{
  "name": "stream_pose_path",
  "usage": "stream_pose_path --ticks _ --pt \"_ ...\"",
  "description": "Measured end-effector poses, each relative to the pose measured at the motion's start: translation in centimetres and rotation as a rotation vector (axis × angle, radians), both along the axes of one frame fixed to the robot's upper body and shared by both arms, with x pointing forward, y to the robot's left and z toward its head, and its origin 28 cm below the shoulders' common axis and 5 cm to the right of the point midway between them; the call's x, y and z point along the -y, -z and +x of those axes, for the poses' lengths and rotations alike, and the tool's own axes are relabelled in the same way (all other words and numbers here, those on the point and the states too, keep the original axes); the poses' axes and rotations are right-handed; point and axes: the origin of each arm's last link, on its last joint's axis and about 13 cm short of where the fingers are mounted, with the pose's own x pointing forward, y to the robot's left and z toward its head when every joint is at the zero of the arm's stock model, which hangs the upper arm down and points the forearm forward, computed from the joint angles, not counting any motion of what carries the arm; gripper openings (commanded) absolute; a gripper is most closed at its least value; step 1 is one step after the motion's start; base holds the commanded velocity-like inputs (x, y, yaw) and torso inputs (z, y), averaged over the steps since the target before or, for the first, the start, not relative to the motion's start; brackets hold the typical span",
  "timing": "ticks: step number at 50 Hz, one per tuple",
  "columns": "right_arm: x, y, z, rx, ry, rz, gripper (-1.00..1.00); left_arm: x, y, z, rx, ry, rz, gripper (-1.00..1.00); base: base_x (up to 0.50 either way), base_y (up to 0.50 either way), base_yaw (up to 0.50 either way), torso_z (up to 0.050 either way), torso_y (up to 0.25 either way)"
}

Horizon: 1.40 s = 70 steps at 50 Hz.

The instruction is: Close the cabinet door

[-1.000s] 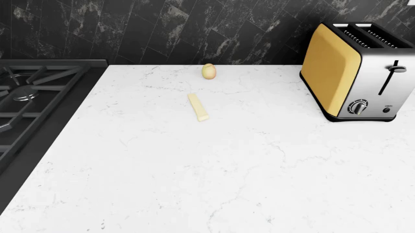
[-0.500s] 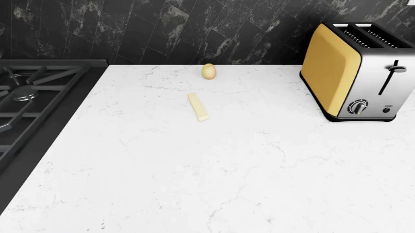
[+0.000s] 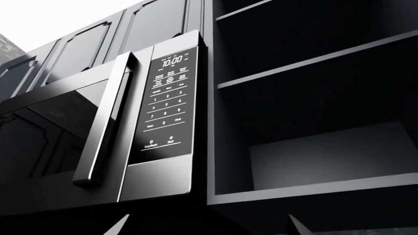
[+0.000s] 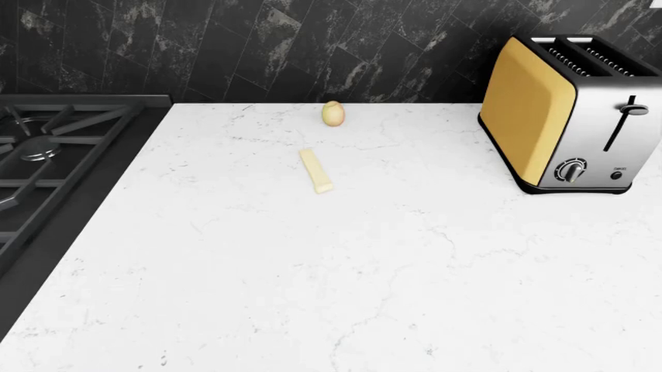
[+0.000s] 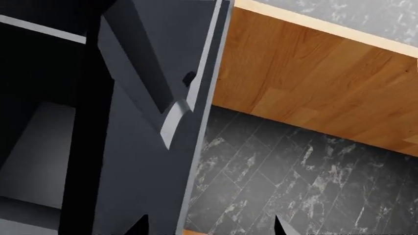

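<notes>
Door point(image 5: 147, 147) hangs wide open, edge-on just ahead of the right pincer point(image 5: 210, 226), tips apart, holding nothing. Best press flat on its outer face and sweep it toward the shelves point(image 3: 313, 88); left pincer point(image 3: 205, 226) likewise apart, idle.

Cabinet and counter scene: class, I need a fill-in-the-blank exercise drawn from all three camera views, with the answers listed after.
1. In the left wrist view, the open cabinet stands beside a black ____ with a keypad.
2. On the white counter, the toaster has ____ side panels.
3. Left of the counter sits a gas ____.
4. Inside the cabinet, the shelves hold ____.

Answers: microwave; yellow; stove; nothing
</notes>
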Motion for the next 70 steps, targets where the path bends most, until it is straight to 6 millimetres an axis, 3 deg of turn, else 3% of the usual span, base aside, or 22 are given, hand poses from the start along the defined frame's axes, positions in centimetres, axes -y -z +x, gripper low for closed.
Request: stream_pose_path --ticks 31,70 --pt "-2.3 -1.5 2.1 -0.103 -0.412 0.038 1.00 -0.3 0.3 -0.2 -0.005 0.004 -0.014 1.00 0.00 0.00 0.01 0.001 0.005" --pt "-4.3 -3.0 6.8 -0.175 -0.553 -0.028 1.00 -0.9 0.9 -0.3 -0.009 -0.005 -0.030 1.00 0.00 0.00 0.01 0.001 0.001"
